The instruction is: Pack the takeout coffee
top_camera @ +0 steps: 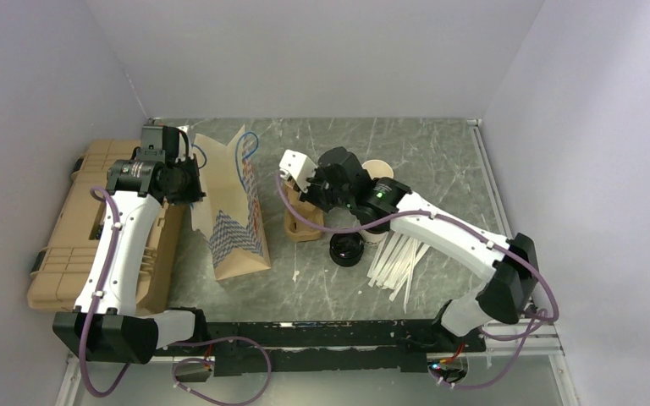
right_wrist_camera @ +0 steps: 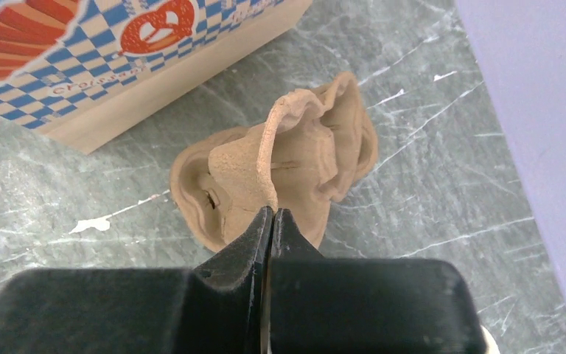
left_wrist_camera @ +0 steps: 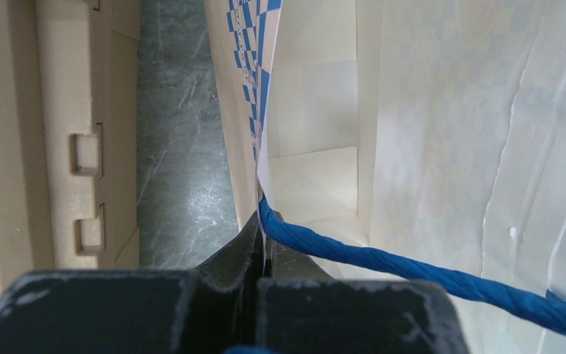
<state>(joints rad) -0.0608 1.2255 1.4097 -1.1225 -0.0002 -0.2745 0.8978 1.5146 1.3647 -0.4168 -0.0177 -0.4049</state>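
Soft, even light from overhead; faint sheen on the grey counter (top_camera: 440, 161), shadows weak. Wrist views go blurry up close, black fingers (right_wrist_camera: 242, 245) smeared; overhead view sharp.

- Table (top_camera: 440, 152): dark grey-green, marbled with white veins and scuffs.
- Paper bag (top_camera: 233, 224), left of centre: kraft brown outside. Blue-and-white chequer print, with an orange-red pretzel motif in the right wrist view. Plain white inside.
- Cord handles (left_wrist_camera: 413, 273) of the bag: twisted, bright blue.
- Case (top_camera: 68, 228), far left: tan, uniform.
- Pulp carrier (right_wrist_camera: 287, 169), centre: matt reddish brown, unprinted.
- Lids (top_camera: 347, 249), near the carrier: glossy black.
- Strips (top_camera: 398, 258), right of the lids: white.
- Left arm (top_camera: 123, 245) and right arm (top_camera: 448, 233): white shells, black joints.
- Cables (top_camera: 82, 351): purple.
- Left pincer (left_wrist_camera: 260, 236) and right pincer (right_wrist_camera: 273, 221): black, greyed at worn edges.
- Walls (top_camera: 322, 51): pale lilac-grey.
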